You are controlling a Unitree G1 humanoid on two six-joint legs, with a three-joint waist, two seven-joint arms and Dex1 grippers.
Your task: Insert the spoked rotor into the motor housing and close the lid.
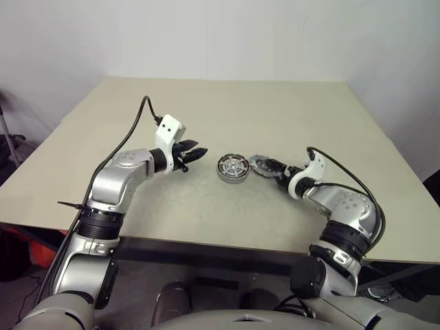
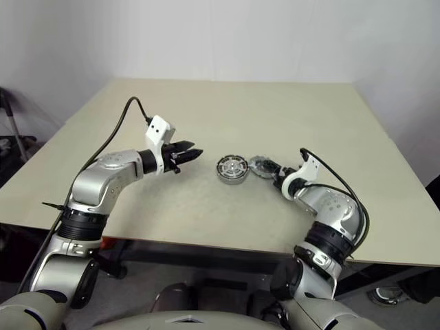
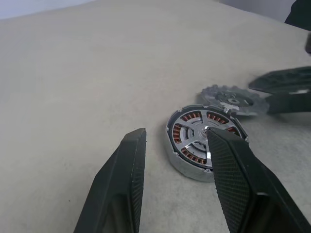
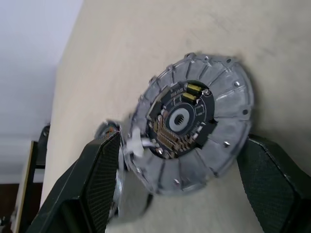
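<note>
Lid (image 4: 194,121) gripped edge-on in right claw (image 1: 269,167), partly hiding motor housing (image 1: 232,168); left claw (image 1: 194,154) half-open, empty.

The lid (image 4: 194,126) is dull grey metal, the motor housing (image 3: 201,145) shiny metal with copper-brown windings, on a matt beige table (image 1: 227,110).

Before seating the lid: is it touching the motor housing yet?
Cannot tell. In the left wrist view the lid meets the motor housing rim with no clear gap.

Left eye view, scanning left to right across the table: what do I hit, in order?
left gripper → motor housing, spoked rotor already seated inside → lid, held between the right gripper fingers.
</note>
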